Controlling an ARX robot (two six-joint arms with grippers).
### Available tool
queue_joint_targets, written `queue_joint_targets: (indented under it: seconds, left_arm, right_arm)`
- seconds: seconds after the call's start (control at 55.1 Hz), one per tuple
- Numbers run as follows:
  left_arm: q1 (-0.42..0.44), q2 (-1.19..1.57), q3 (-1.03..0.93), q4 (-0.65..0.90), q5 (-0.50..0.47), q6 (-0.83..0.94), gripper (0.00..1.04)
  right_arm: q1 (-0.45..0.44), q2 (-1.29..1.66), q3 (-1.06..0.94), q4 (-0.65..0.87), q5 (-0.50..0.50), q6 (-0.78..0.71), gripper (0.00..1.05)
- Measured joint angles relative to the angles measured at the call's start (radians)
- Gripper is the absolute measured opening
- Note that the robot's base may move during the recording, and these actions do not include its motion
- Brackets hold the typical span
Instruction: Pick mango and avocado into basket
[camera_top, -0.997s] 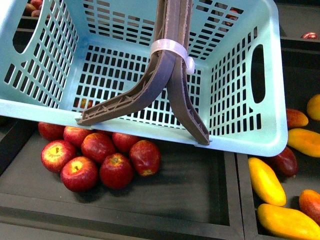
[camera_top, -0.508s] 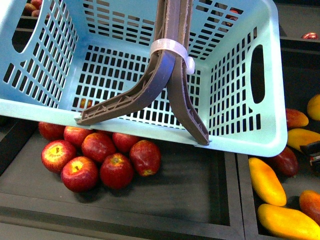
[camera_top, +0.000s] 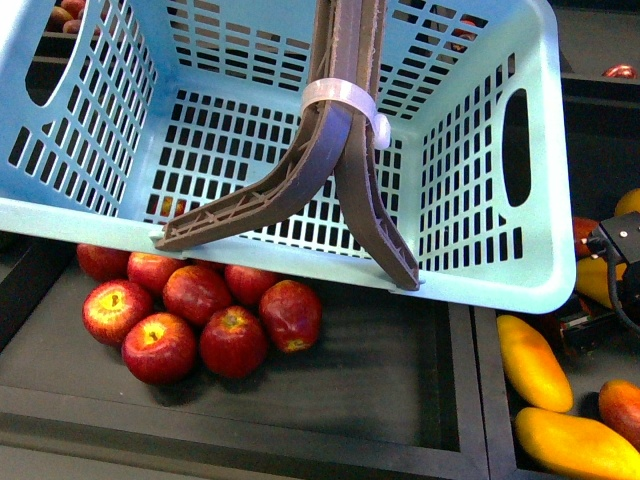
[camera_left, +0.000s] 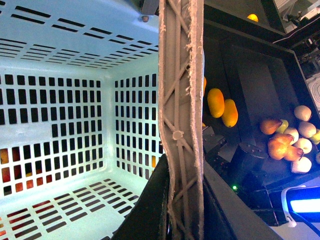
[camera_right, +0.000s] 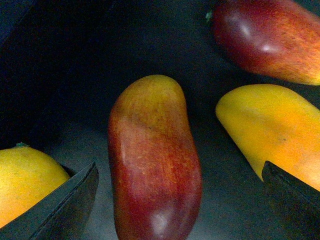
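here the right gripper (camera_right: 175, 205) hangs spread wide over the mango (camera_right: 155, 160), with one dark fingertip on each side of the red-and-orange fruit and neither touching it. the mango lies on the dark tray (camera_right: 75, 100) among yellow mangoes (camera_right: 265, 130), in the compartment to the right of the basket (camera_top: 500, 275). the left gripper (camera_left: 184, 217) is clamped on the brown handles (camera_left: 182, 100), and the basket hangs tilted above a pile of red apples (camera_top: 200, 315).
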Motion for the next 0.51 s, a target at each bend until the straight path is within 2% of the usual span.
queue_joint_targets:
  seconds: [0.508]
  left_arm:
    - [0.000,0.000,0.000,0.000,0.000,0.000,0.12]
  right_arm:
    - [0.013,0.132,0.134,-0.024,0.020,0.050,0.97]
